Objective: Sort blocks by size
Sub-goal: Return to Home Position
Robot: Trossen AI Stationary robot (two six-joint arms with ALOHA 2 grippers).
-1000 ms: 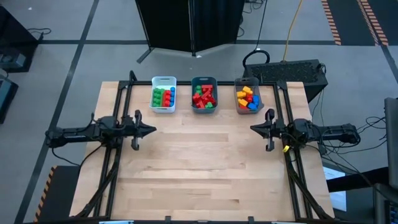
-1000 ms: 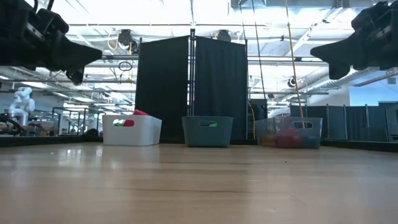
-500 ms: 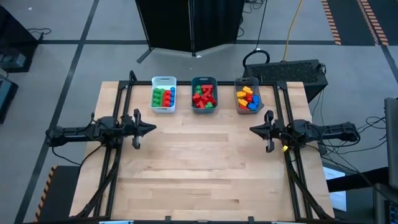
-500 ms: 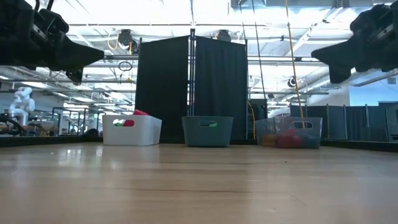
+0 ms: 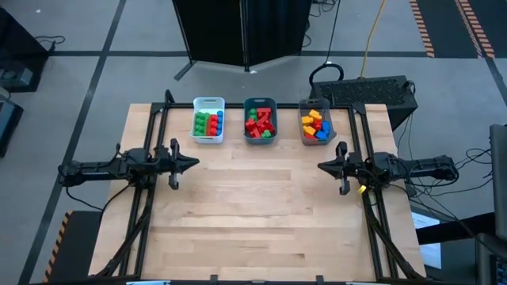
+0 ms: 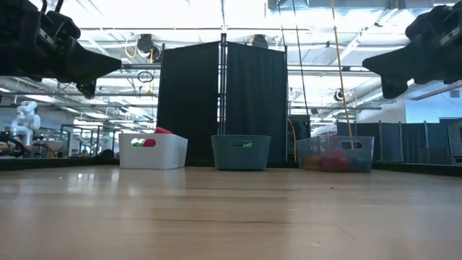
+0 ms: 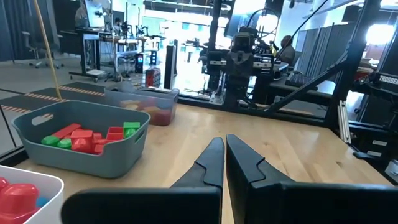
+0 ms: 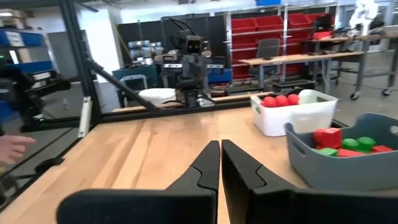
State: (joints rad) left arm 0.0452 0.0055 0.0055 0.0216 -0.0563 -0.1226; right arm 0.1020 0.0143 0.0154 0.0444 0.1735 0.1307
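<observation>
All blocks sit in three bins at the far edge of the table; none lies loose, so sorting looks finished. Left gripper and right gripper hover at the table's sides, fingers pressed together.

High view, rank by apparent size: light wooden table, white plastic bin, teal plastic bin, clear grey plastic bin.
1. Light wooden table, by far the largest.
2. White plastic bin, teal plastic bin and clear grey plastic bin: near-identical footprints, in a row at the far edge; no ranking between them.
</observation>
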